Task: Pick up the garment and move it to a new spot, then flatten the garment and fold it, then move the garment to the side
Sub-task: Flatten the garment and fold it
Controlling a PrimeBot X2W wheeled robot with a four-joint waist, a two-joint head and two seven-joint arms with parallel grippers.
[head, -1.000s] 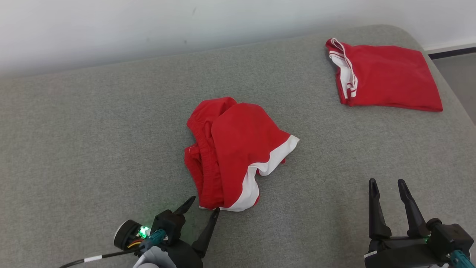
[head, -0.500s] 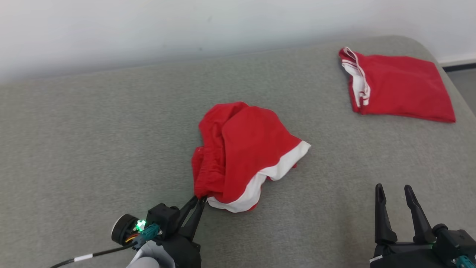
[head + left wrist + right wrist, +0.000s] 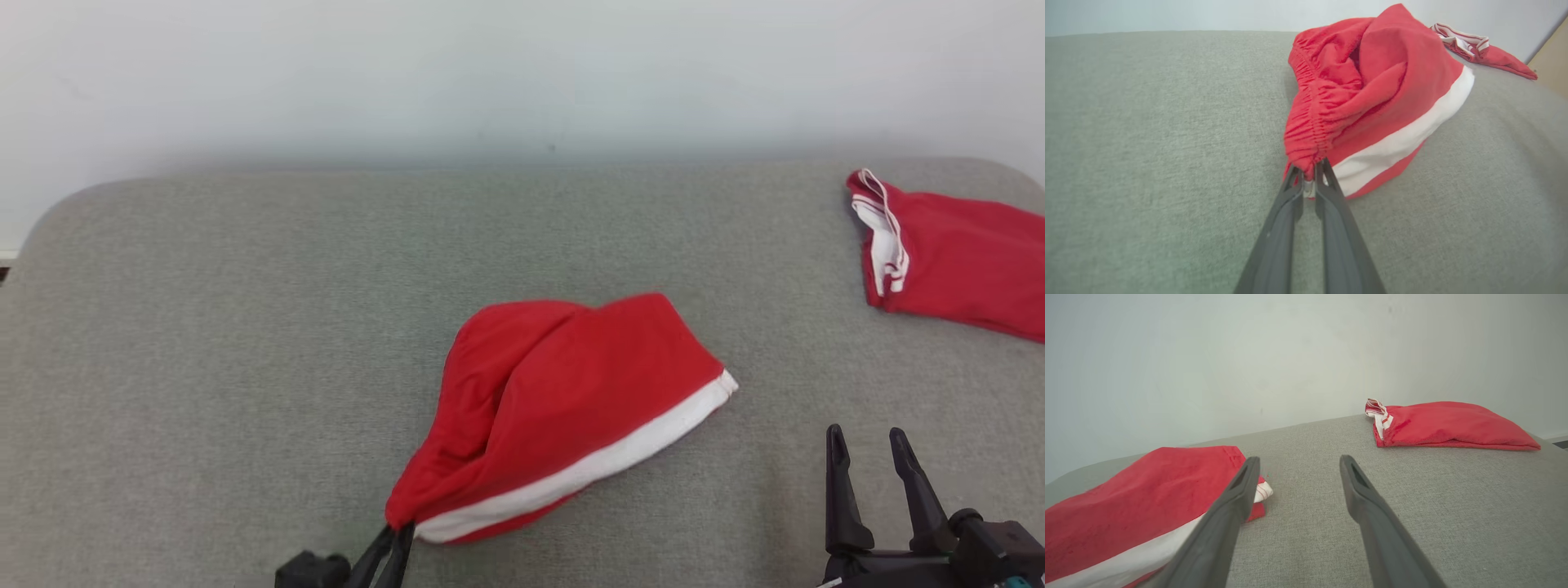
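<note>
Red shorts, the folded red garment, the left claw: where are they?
red shorts (image 3: 571, 392), head view, on the red middle.
folded red garment (image 3: 963, 261), head view, on its red top.
left claw (image 3: 1309, 176), left wrist view, between its tips, shut on the waistband.

Folded red cloth (image 3: 959, 265) with white striped trim lies flat at the far right of the grey fabric surface (image 3: 229, 343), near its rounded back corner, plain pale wall (image 3: 490, 73) behind.

Head view high, facing down; wrist views low, close — all share garment (image 3: 563, 392)
</note>
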